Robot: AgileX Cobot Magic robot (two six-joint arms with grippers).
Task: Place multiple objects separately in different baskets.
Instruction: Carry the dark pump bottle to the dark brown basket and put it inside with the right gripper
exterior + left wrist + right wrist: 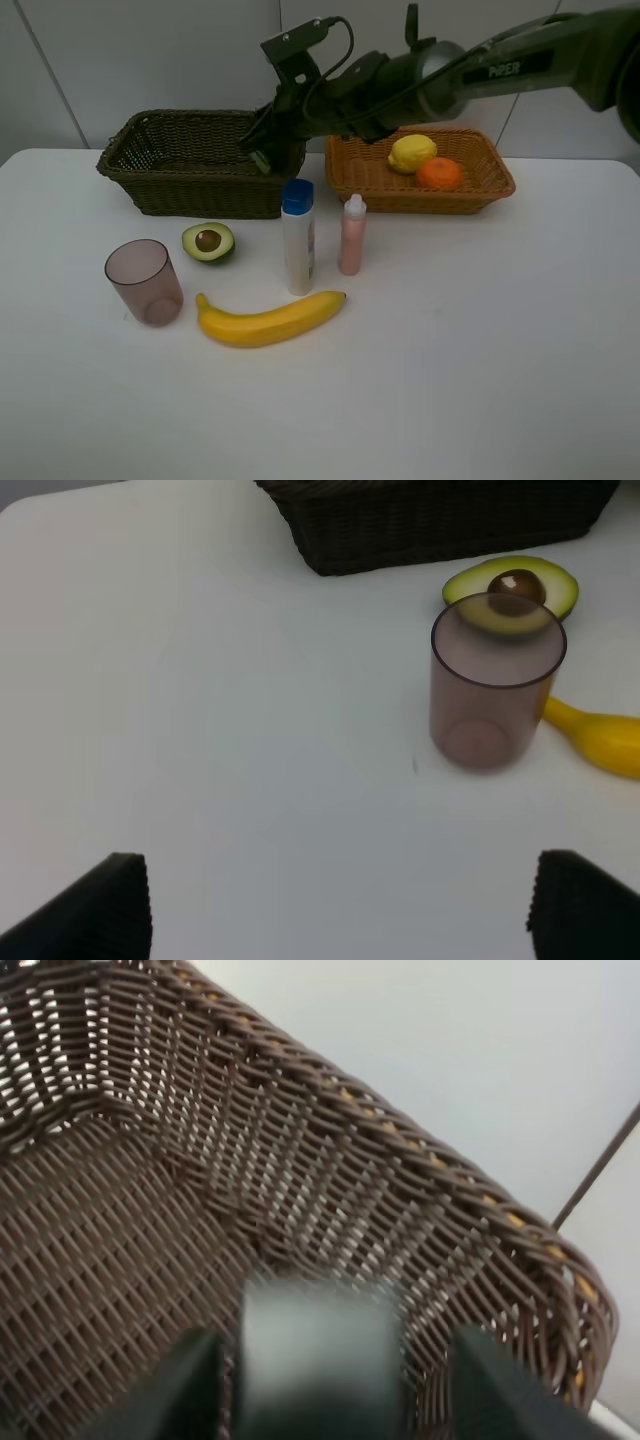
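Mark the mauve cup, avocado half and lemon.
mauve cup [145, 283]: exterior high view, side wall.
avocado half [208, 241]: exterior high view, on the pit.
lemon [412, 153]: exterior high view, middle of the peel.

Two wicker baskets: one dark basket [190, 190], one tan basket [440, 200]. Three bottles: one white blue-capped bottle [297, 245], one small pink bottle [351, 238], one green bottle [320, 1360]. One banana [270, 320], one lemon [412, 152], one orange [438, 173], one avocado half [208, 242], one mauve cup [145, 282].
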